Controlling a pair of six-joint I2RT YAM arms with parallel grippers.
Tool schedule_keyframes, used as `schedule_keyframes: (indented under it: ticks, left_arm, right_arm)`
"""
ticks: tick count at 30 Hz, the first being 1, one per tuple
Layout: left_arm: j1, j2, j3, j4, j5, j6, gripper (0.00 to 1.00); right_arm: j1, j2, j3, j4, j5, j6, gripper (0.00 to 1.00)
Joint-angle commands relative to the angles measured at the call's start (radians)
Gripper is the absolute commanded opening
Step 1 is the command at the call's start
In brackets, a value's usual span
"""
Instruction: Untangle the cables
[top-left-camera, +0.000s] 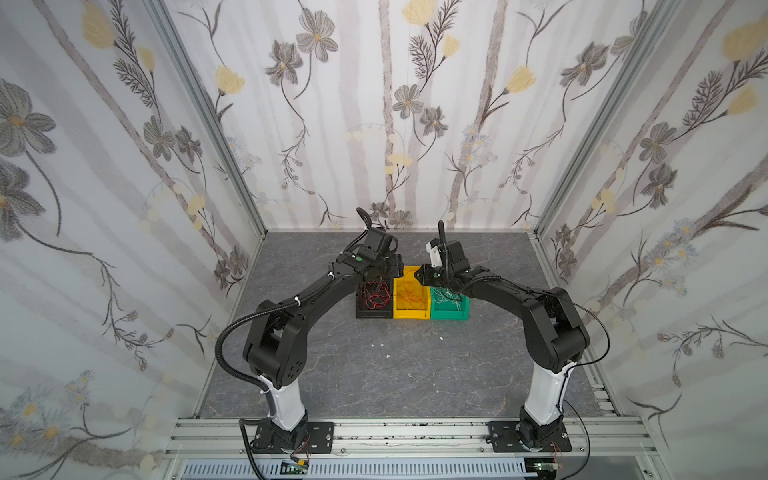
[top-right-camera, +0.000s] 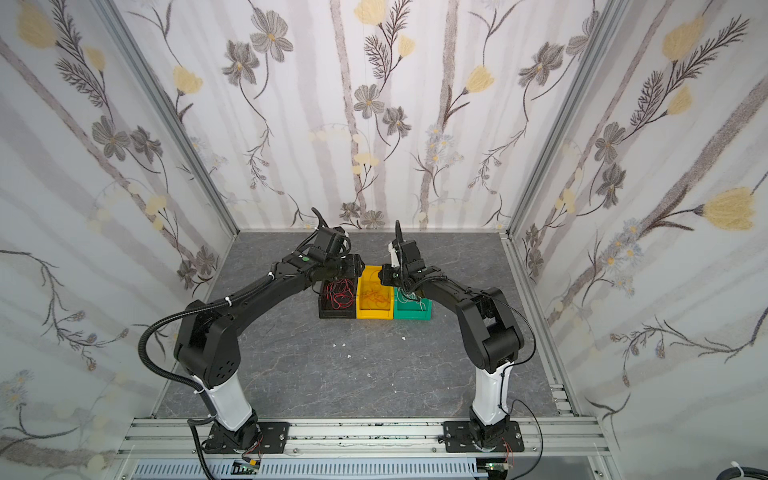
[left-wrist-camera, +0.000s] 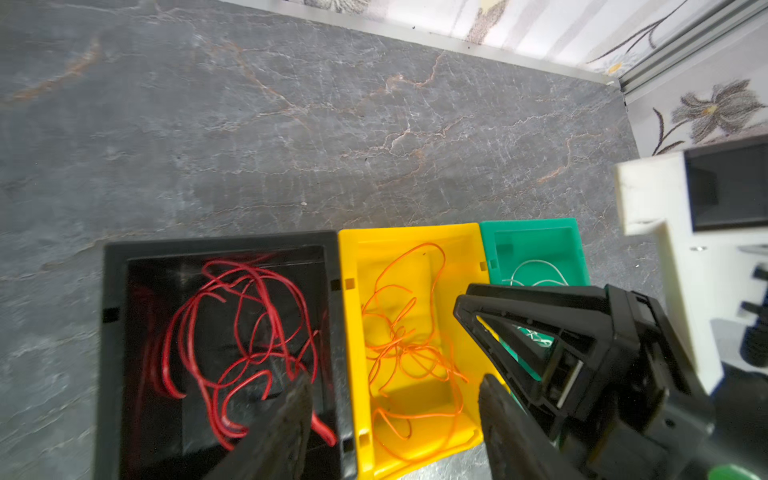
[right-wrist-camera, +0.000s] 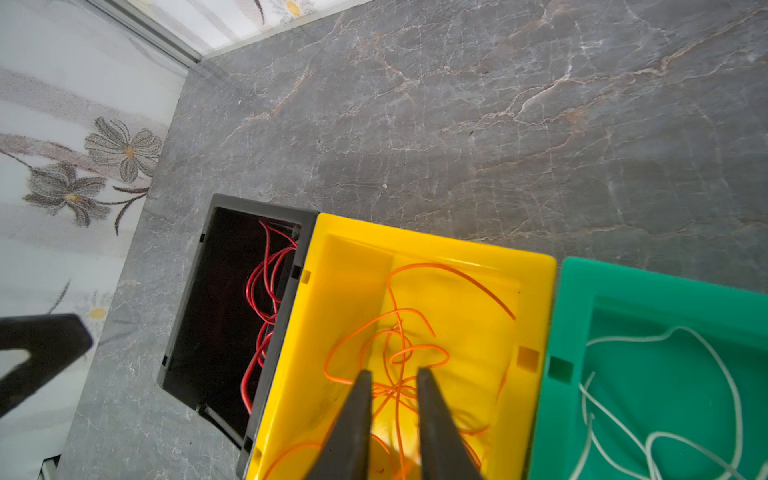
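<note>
In both top views the work sits at the centre of the frame, on the dark stone table (top-left-camera: 374, 382). Leftmost, the black bin (top-left-camera: 374, 314) holds the red cables (top-left-camera: 376, 293) in a loose heap of loops. The left gripper (left-wrist-camera: 395, 376) hangs over the edge that bin shares with its neighbour, jaws wide and empty. In the middle, the yellow bin (top-left-camera: 411, 314) holds the orange cables (top-left-camera: 409, 296). The right gripper (right-wrist-camera: 395, 372) hovers above them with its jaws narrowly parted, and as far as we can see it pinches no strand. Rightmost, the green bin (top-left-camera: 451, 314) holds the white cables (top-left-camera: 448, 297). We judge the colours fully separated, with no cable on the table. At most, each heap's own loops remain to be loosened.
</note>
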Motion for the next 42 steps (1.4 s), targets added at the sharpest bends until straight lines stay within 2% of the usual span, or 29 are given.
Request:
schedule_keyframes:
  ticks: [1,3,7,13,17,19,21,23,28,31,36,39,42]
  left_arm:
    - [0.018,-0.083,-0.094,0.035,-0.015,0.021,0.71]
    - [0.039,-0.140,-0.162,0.047,-0.010,0.022,0.73]
    - [0.090,-0.244,-0.278,0.071,-0.007,0.011,0.73]
    - [0.192,-0.380,-0.420,0.083,-0.045,0.017,0.77]
    - [0.263,-0.477,-0.542,0.140,-0.094,0.048,0.89]
    - [0.305,-0.514,-0.600,0.171,-0.112,0.058,0.91]
    - [0.339,-0.538,-0.648,0.191,-0.166,0.074,0.92]
    - [0.345,-0.559,-0.691,0.228,-0.250,0.105,0.92]
    - [0.351,-0.585,-0.790,0.371,-0.440,0.203,0.95]
    - [0.376,-0.592,-0.848,0.469,-0.476,0.258,0.97]
    - [0.417,-0.577,-1.000,0.764,-0.483,0.346,0.97]
    - [0.421,-0.512,-1.029,0.866,-0.439,0.415,0.97]
    - [0.431,-0.426,-1.031,0.952,-0.429,0.432,0.98]
  right_arm:
    - [-0.005,-0.030,0.005,-0.050,0.020,-0.016,0.35]
    - [-0.008,-0.053,0.004,-0.071,0.026,-0.027,0.41]
    - [-0.022,-0.122,-0.020,-0.104,0.055,-0.042,0.46]
    - [-0.076,-0.222,-0.076,-0.186,0.116,-0.103,0.58]
    - [-0.111,-0.347,-0.178,-0.205,0.255,-0.149,0.73]
    - [-0.129,-0.413,-0.241,-0.199,0.358,-0.169,0.82]
    - [-0.144,-0.478,-0.307,-0.194,0.487,-0.186,0.93]
    - [-0.171,-0.538,-0.365,-0.184,0.560,-0.207,0.99]
    - [-0.295,-0.637,-0.494,-0.184,0.625,-0.168,0.99]
    - [-0.355,-0.708,-0.608,-0.071,0.662,-0.196,0.99]
    - [-0.428,-0.804,-0.832,0.276,0.728,-0.247,0.99]
    - [-0.483,-0.790,-0.912,0.424,0.684,-0.245,0.99]
    - [-0.494,-0.731,-0.957,0.575,0.667,-0.259,0.99]
